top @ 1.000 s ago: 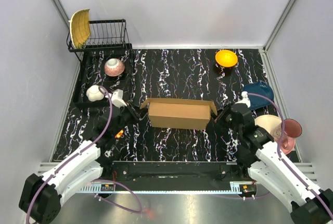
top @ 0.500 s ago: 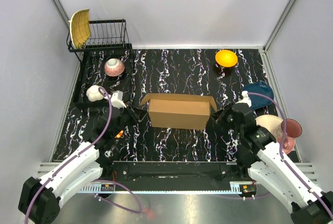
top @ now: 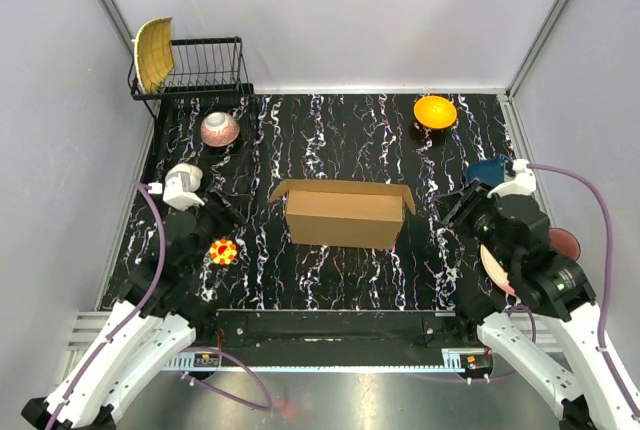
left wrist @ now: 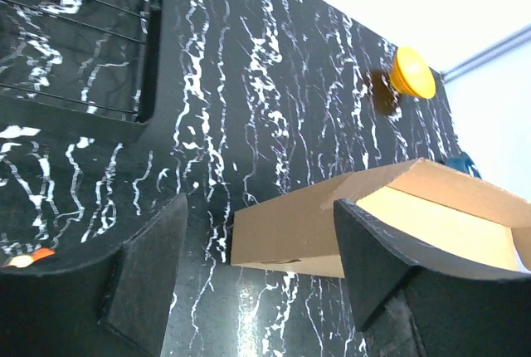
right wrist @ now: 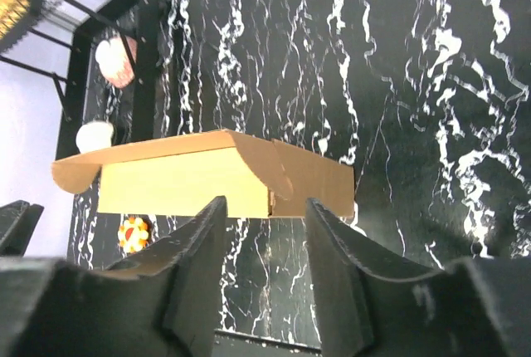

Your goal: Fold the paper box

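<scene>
Black marbled mat (top: 340,140): the paper box (top: 345,215) sits at its centre, between the grippers and clear of both. Left gripper (left wrist: 259,207) and right gripper (right wrist: 264,203) have parted, empty jaws. The orange bowl (left wrist: 413,72) appears in the left wrist view, not the right.

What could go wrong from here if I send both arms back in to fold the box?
1. The left gripper and right gripper are open, off the paper box; a one-sided push might slide it instead of folding its splayed end flaps.
2. The orange-and-yellow flower-shaped piece beside the left arm could get knocked.
3. The blue bowl and maroon cup sit close by the right arm; a swing may hit them.
</scene>
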`<state>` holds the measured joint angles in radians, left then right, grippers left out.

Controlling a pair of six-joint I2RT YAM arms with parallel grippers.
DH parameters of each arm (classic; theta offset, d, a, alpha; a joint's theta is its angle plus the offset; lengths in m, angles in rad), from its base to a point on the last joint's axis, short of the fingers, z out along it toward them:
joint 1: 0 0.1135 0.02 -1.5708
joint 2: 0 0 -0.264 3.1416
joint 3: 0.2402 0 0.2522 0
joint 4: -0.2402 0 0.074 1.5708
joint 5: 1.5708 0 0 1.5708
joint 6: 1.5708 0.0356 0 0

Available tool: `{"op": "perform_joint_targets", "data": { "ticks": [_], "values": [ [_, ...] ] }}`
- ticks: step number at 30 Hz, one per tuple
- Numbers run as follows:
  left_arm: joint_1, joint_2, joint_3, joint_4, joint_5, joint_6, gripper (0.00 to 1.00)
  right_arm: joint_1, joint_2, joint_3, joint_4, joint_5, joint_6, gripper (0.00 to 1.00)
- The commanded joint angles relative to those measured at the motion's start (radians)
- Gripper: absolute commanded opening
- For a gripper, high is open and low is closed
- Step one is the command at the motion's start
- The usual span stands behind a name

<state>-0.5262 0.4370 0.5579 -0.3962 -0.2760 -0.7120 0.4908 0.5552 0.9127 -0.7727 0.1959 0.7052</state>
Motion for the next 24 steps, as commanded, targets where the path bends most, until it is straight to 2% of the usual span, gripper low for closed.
{"op": "perform_joint_targets", "data": {
  "ticks": [1,4,7,17,24],
  "values": [
    [-0.001,0.002,0.071,-0.067,-0.137,0.049,0.75,0.006,0.034,0.094,-0.065,0.067,-0.124,0.56],
    [-0.001,0.029,0.086,0.024,-0.092,0.095,0.77,0.005,0.089,0.095,0.002,-0.013,-0.196,0.64],
    [-0.001,0.077,0.111,0.109,-0.04,0.137,0.76,0.006,0.167,0.1,0.05,-0.113,-0.245,0.66],
    [-0.001,0.169,0.158,0.198,0.02,0.172,0.77,0.005,0.25,0.06,0.127,-0.165,-0.315,0.62],
    [0.002,0.186,0.165,0.215,0.03,0.197,0.77,0.005,0.285,0.04,0.15,-0.179,-0.335,0.55]
  ]
}}
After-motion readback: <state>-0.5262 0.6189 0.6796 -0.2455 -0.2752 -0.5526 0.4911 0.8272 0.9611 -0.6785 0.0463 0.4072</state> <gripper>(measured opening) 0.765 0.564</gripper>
